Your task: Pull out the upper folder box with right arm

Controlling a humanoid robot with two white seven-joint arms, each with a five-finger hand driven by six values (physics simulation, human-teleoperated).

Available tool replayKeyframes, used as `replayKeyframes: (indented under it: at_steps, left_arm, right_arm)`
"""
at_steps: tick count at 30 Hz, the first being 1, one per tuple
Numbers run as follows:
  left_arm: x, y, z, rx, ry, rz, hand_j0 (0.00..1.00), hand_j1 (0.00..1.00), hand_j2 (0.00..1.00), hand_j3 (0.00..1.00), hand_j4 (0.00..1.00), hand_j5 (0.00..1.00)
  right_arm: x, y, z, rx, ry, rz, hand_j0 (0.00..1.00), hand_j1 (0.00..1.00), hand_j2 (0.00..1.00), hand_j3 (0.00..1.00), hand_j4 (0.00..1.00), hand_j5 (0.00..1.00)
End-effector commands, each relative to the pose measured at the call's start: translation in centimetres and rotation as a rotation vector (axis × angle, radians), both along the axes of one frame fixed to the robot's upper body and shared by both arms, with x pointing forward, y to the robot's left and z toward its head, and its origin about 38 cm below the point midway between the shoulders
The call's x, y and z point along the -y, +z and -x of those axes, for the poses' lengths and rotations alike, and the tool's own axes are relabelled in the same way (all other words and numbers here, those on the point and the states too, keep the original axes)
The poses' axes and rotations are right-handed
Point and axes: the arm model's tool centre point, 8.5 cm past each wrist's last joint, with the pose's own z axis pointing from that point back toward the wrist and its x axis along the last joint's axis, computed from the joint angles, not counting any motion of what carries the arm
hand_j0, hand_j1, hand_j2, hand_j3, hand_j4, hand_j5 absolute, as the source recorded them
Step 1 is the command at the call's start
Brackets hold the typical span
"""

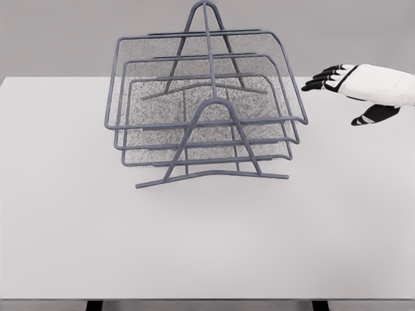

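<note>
The rack stands on the table toward its far side, with three mesh trays stacked in a wire frame; the top tray sits seated in the frame, not drawn out. The right hand hovers to the rack's right, fingers extended and holding nothing, apparently staged for a side approach. The top tray's right rim lies just left of the fingertips, not touching.

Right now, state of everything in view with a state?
Grey wire-mesh three-tier folder rack: upright on the white table.
Upper mesh folder box: seated in rack, not pulled out.
Right white five-finger hand: open, fingers extended toward rack, apart from it, holding nothing.
</note>
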Motion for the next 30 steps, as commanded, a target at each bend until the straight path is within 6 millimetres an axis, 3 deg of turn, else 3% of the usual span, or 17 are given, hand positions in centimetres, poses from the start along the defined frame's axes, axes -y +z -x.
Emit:
replayKeyframes:
  at_steps: [1, 2, 3, 5, 8, 12, 14, 18, 21, 23, 25, 30]
  left_arm:
    - [0.0, 0.0, 0.0, -0.001, -0.001, 0.000, 1.00, 1.00, 1.00, 1.00, 1.00, 1.00]
    - [0.0, 0.0, 0.0, -0.001, -0.001, 0.000, 1.00, 1.00, 1.00, 1.00, 1.00, 1.00]
    - [0.0, 0.0, -0.1, 0.001, -0.001, 0.000, 1.00, 1.00, 1.00, 1.00, 1.00, 1.00]
    - [0.0, 0.0, 0.0, -0.001, -0.001, 0.000, 1.00, 1.00, 1.00, 1.00, 1.00, 1.00]
    - [0.0, 0.0, 0.0, -0.001, -0.001, 0.000, 1.00, 1.00, 1.00, 1.00, 1.00, 1.00]
    - [0.0, 0.0, 0.0, -0.001, -0.001, 0.000, 1.00, 1.00, 1.00, 1.00, 1.00, 1.00]
    - [0.0, 0.0, 0.0, 0.000, 0.000, 0.001, 1.00, 1.00, 1.00, 1.00, 1.00, 1.00]
    - [0.0, 0.0, 0.0, -0.001, -0.001, 0.000, 1.00, 1.00, 1.00, 1.00, 1.00, 1.00]
    - [0.0, 0.0, 0.0, 0.001, -0.001, 0.000, 1.00, 1.00, 1.00, 1.00, 1.00, 1.00]
    - [0.0, 0.0, 0.0, -0.001, -0.001, 0.000, 1.00, 1.00, 1.00, 1.00, 1.00, 1.00]
    - [0.0, 0.0, 0.0, -0.001, -0.001, 0.000, 1.00, 1.00, 1.00, 1.00, 1.00, 1.00]
    - [0.0, 0.0, 0.0, -0.001, -0.001, 0.000, 1.00, 1.00, 1.00, 1.00, 1.00, 1.00]
  right_arm:
    - [-0.5, -0.1, -0.4, 0.011, 0.000, -0.012, 1.00, 1.00, 1.00, 1.00, 1.00, 1.00]
    - [-0.1, 0.6, -0.4, 0.031, -0.010, -0.028, 1.00, 1.00, 1.00, 1.00, 1.00, 1.00]
    - [-1.5, 0.6, -0.8, 0.041, 0.014, -0.061, 1.00, 1.00, 1.00, 1.00, 1.00, 1.00]
    - [-2.0, 0.9, -1.0, 0.051, 0.023, -0.073, 1.00, 1.00, 1.00, 1.00, 1.00, 1.00]
    - [-5.4, -0.1, -1.4, 0.040, 0.091, -0.096, 1.00, 1.00, 1.00, 1.00, 1.00, 1.00]
    - [-5.5, -1.4, -1.3, 0.020, 0.089, -0.045, 1.00, 1.00, 1.00, 1.00, 1.00, 1.00]
    - [-1.6, -0.4, -0.5, 0.020, 0.023, 0.012, 1.00, 1.00, 1.00, 1.00, 1.00, 1.00]
    - [-3.7, -0.8, -0.5, 0.019, 0.072, -0.021, 1.00, 1.00, 1.00, 1.00, 1.00, 1.00]
    - [-5.2, 0.8, -1.0, 0.065, 0.102, -0.039, 1.00, 1.00, 1.00, 1.00, 1.00, 1.00]
    - [-5.1, 0.5, -1.1, 0.059, 0.096, -0.038, 1.00, 1.00, 1.00, 1.00, 1.00, 1.00]
    - [-5.0, -1.3, -2.0, 0.011, 0.070, -0.055, 1.00, 1.00, 1.00, 1.00, 1.00, 1.00]
    - [-5.0, -3.6, -1.1, -0.036, 0.071, -0.052, 1.00, 1.00, 1.00, 1.00, 1.00, 1.00]
